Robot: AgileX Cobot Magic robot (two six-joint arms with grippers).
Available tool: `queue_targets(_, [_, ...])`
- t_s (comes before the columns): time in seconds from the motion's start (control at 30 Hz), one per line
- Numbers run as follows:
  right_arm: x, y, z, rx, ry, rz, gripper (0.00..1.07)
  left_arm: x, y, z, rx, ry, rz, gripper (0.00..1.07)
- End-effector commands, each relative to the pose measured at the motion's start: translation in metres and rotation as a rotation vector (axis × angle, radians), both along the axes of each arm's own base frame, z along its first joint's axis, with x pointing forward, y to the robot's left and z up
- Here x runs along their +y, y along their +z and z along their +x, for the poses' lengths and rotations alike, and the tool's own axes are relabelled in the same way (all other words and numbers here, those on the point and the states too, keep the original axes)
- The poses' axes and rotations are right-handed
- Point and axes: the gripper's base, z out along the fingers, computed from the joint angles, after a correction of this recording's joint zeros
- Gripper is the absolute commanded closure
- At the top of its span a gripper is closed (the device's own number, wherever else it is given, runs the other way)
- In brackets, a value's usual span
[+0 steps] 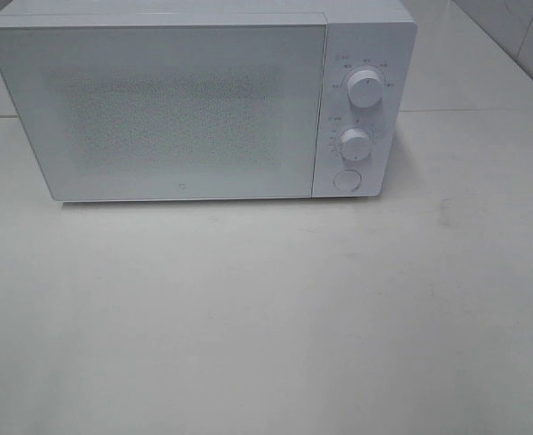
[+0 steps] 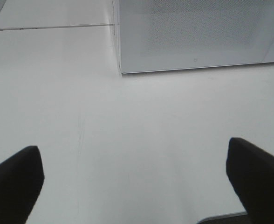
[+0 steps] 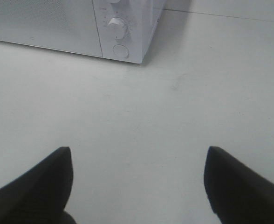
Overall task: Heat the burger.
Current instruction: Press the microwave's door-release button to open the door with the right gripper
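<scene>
At twelve o'clock on the flat white table (image 1: 266, 317) sits a boxy white microwave oven (image 1: 158, 109) with its wide pale door (image 1: 167, 113) closed flat. At the three o'clock side of that door is a narrow panel with a round white top knob (image 1: 366, 86), a round white lower knob (image 1: 354, 142) under it, and a round white push button (image 1: 345, 179) at the six o'clock end. The bare table top runs from the oven down to six o'clock. The two arms show up only in their own wrist views. The left gripper (image 2: 133, 145) hangs low over the table and tips down a bit, aimed at the front of the oven near the door's outer corner. Its two black fingers (image 2: 16, 182) are spread very wide, and only bare table lies between them. The right gripper (image 3: 138, 150) hangs low over the table too, aimed at the oven corner where the lower knob and the button are. Its black fingers (image 3: 39, 186) are also spread wide and hold nothing. Both grippers are well apart from the oven. The burger cannot be seen in any view, so I cannot tell where it is.
</scene>
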Motion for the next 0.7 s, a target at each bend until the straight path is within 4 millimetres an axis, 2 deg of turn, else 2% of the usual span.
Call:
queue_targets(0.03, [-0.004,-0.012,-0.012,-0.02,-0.039,-0.013,0.31,0.0,-0.001,0.0,-0.003,0.003,-0.006,0.06])
queue_targets(0.2, [-0.005,-0.03,-0.02,-0.021,-0.102,-0.011,0.31,0.0,-0.001,0.0,-0.003,0.003,-0.006,0.06])
queue_targets(0.33, [-0.007,-0.031,-0.031,-0.091,-0.15,0.002,0.31,0.0,-0.001,0.0,-0.003,0.003,-0.006,0.06])
queue_targets(0.7, [-0.006,-0.031,-0.031,-0.097,-0.16,0.003,0.31,0.0,-0.001,0.0,-0.004,0.003,-0.006,0.06])
